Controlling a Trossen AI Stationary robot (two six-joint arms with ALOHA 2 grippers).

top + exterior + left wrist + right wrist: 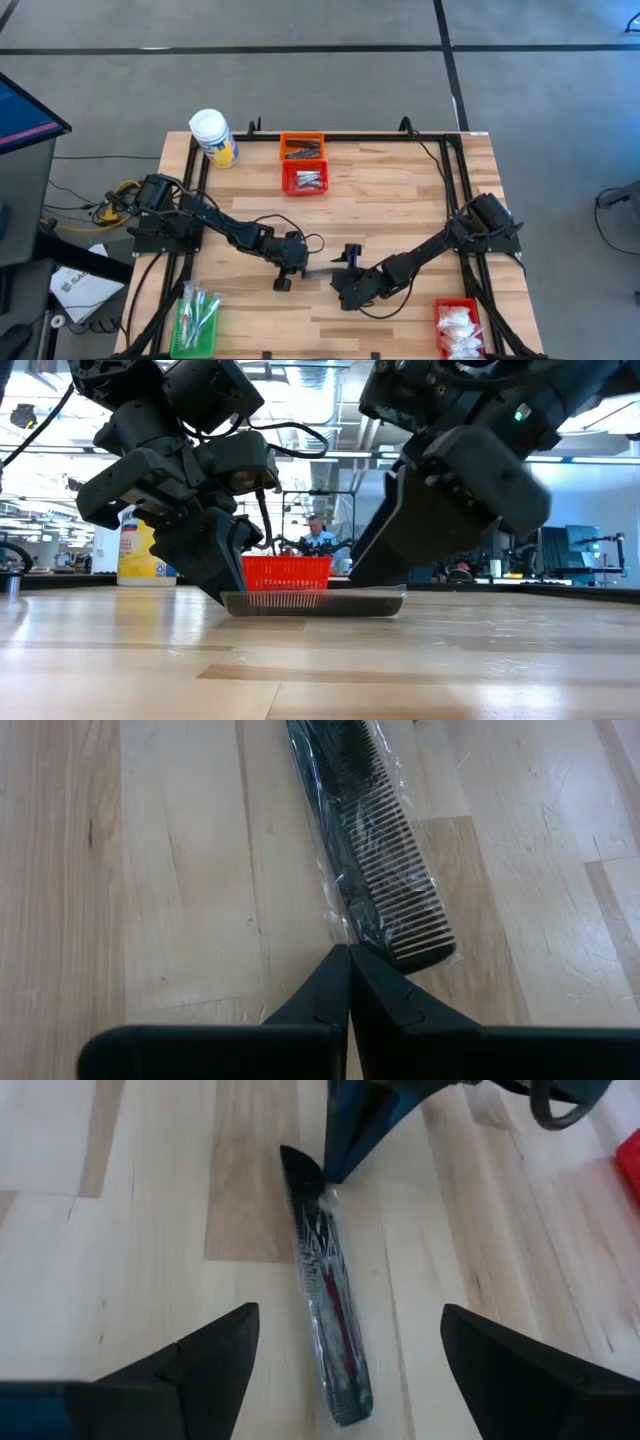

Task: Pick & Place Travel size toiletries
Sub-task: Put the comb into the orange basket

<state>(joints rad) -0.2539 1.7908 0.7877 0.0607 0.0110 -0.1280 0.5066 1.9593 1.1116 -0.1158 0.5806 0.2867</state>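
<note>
Left gripper (pixel 349 982) pinches the clear wrapper end of a black comb (pixel 385 860) held on its long edge on the worktop (pixel 400 210); right gripper (pixel 345 1342) spread wide above its other end

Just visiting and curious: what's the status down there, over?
Left gripper shut on the wrapped comb at one end. Right gripper open around its other end. Comb on its long edge on the table, nothing in the way.

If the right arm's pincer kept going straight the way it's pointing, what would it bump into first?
The right pincer is open, and the black plastic comb in its clear wrapper lies between its fingers and straight ahead, so it would likely meet that first. Beyond it, the left pincer is shut on the wrapper's far end. Depth is hard to judge.
</note>
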